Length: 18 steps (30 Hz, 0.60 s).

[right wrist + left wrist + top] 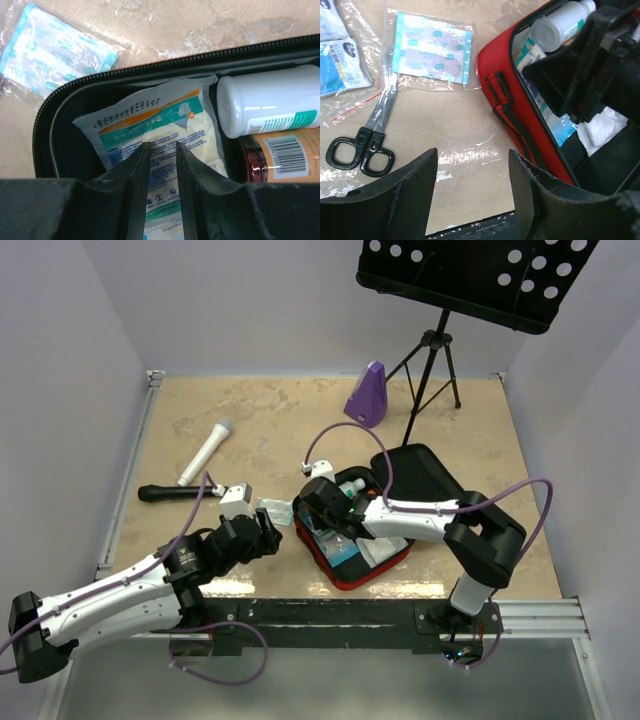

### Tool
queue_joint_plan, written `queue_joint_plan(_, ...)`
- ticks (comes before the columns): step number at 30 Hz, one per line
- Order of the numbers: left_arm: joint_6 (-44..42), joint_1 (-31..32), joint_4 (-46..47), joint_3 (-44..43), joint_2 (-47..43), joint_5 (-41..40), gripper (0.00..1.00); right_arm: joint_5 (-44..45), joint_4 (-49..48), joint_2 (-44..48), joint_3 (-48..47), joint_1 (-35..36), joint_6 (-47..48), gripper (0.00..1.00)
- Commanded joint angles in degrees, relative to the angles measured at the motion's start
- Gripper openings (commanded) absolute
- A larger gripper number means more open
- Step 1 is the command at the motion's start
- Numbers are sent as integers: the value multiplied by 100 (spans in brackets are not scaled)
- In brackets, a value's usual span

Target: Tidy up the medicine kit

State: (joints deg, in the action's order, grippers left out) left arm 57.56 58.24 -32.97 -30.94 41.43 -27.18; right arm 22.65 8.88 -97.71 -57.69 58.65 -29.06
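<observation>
The medicine kit (345, 578) lies open at the table's front centre, red outside, black inside, its lid (425, 475) folded back. It holds a white bottle (270, 107), an amber bottle (285, 155) and packets. My right gripper (318, 502) is inside the kit's left part; its fingers stand close together over a white and teal packet (155, 120) that reaches the far wall (75, 87). My left gripper (472, 160) is open and empty just left of the kit's red wall (520, 115). Scissors (370, 135), a plaster packet (432, 50) and wipe sachets (340, 65) lie on the table to its left.
A purple metronome (367, 395) stands at the back centre beside a music stand's tripod (430, 370). A white microphone (205, 452) and a black one (175, 492) lie at the left. Pale walls enclose the table.
</observation>
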Motion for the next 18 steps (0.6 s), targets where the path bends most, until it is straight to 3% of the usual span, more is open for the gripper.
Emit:
queue_joint_plan(1, 264, -58, -209, -9, 31, -411, 63, -279, -142, 392, 205, 50, -91, 32)
queue_joint_plan(8, 396, -190, -219, -79, 269, -639, 66, -376, 8, 911, 276, 76, -91, 38)
queue_joint_plan(13, 361, -400, 18, -175, 611, -745, 78, -394, 192, 1622, -162, 67, -74, 44)
queue_joint_plan(18, 46, -1312, 413, -273, 1270, -360, 81, -288, 561, 2115, -576, 67, -47, 45)
